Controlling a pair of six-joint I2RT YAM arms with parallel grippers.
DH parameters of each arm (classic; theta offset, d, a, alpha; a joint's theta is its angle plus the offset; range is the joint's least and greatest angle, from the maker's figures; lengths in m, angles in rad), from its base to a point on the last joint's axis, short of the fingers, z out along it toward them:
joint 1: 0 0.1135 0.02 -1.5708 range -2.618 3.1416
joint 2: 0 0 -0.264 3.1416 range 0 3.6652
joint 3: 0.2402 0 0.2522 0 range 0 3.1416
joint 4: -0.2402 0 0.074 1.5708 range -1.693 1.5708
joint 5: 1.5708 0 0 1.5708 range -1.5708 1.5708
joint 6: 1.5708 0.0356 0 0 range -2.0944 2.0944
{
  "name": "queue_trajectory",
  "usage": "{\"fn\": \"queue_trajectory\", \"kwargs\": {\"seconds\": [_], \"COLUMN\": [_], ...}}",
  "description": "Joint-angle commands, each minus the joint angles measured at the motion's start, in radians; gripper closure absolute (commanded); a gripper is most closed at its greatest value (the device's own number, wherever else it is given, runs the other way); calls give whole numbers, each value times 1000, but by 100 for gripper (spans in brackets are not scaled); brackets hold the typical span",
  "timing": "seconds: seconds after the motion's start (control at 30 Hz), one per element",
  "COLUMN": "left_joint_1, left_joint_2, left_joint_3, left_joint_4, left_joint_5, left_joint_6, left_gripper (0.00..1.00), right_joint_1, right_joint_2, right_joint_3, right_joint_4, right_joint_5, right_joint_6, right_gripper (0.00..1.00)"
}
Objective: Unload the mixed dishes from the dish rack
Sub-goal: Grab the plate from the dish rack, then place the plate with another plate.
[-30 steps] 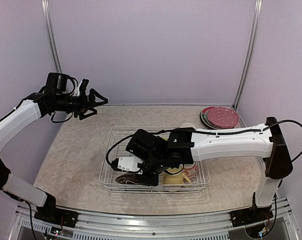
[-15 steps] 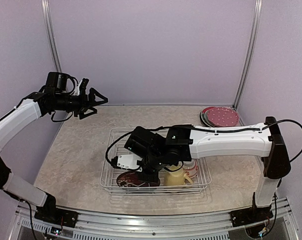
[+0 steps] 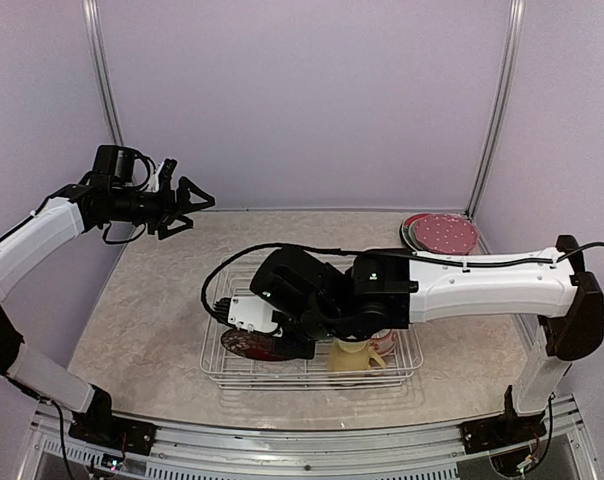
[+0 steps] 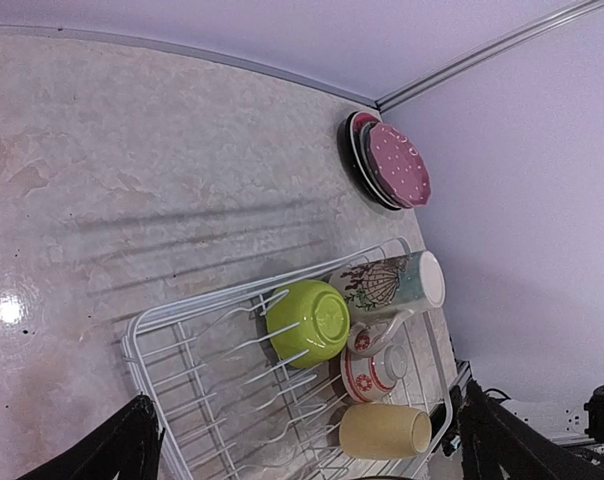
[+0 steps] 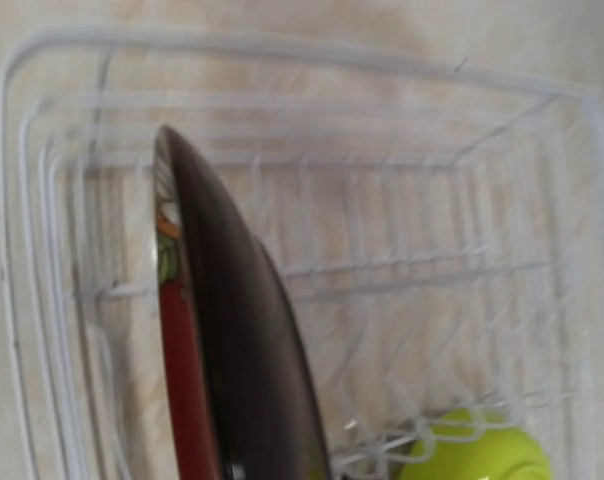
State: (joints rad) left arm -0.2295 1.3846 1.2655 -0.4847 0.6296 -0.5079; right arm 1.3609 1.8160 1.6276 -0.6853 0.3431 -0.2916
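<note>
The white wire dish rack [image 3: 312,380] stands mid-table. My right gripper [image 3: 282,340] is above its left half, shut on the dark red patterned plate [image 3: 250,346], which it holds tilted well clear of the rack floor. In the right wrist view the plate [image 5: 232,350] shows edge-on and hides the fingers. The pale yellow mug [image 3: 350,355] and the small white-and-red bowl [image 3: 385,341] lie in the rack's right end. The left wrist view also shows the lime-green bowl [image 4: 307,322] and the tall cream printed mug [image 4: 392,283] there. My left gripper [image 3: 189,205] is open and empty, high above the table's far left.
A stack of plates with a pink dotted one on top [image 3: 440,233] sits on the table at the far right corner, also in the left wrist view [image 4: 387,165]. Upright tines [image 4: 282,380] fill the rack's middle. Frame posts stand at both far corners.
My right gripper has lifted the dark red plate from the rack's front edge. The right arm stretched out higher. The left arm has not moved.
</note>
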Motion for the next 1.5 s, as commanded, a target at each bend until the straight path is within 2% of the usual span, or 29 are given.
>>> {"fn": "queue_trajectory", "kwargs": {"seconds": [0.0, 0.17, 0.3, 0.4, 0.5, 0.6, 0.73, 0.87, 0.97, 1.2, 1.33, 1.47], "left_joint_1": [7, 11, 10, 12, 12, 10, 10, 10, 10, 9, 8, 6], "left_joint_2": [8, 13, 18, 18, 18, 19, 19, 14, 13, 16, 18, 20], "left_joint_3": [25, 25, 25, 25, 25, 25, 25, 26, 26, 26, 26, 26], "left_joint_4": [-3, -2, -1, -2, -3, -2, -3, -3, -3, 0, 0, 0], "left_joint_5": [14, 20, 24, 23, 22, 23, 24, 24, 29, 39, 37, 37], "left_joint_6": [7, 3, 2, 0, 1, 0, -1, 0, -2, -7, -7, -7], "left_gripper": [1, 1, 1, 1, 1, 1, 1, 1, 1, 1, 1, 1], "right_joint_1": [-2, -7, -35, -81, -177, -285, -468, -580, -606, -656, -731, -850], "right_joint_2": [-142, -270, -408, -513, -591, -645, -730, -851, -937, -1109, -1143, -1086], "right_joint_3": [-52, -190, -357, -497, -599, -671, -806, -964, -1033, -1067, -1028, -958], "right_joint_4": [184, 348, 592, 795, 933, 1004, 1057, 1170, 1123, 802, 683, 612], "right_joint_5": [59, 18, -25, -75, -131, -121, -122, -89, 58, 424, 485, 439], "right_joint_6": [-21, -4, 53, 154, 316, 508, 884, 1141, 1297, 1619, 1669, 1642], "right_gripper": [100, 100, 100, 100, 100, 100, 100, 100, 100, 100, 100, 100]}}
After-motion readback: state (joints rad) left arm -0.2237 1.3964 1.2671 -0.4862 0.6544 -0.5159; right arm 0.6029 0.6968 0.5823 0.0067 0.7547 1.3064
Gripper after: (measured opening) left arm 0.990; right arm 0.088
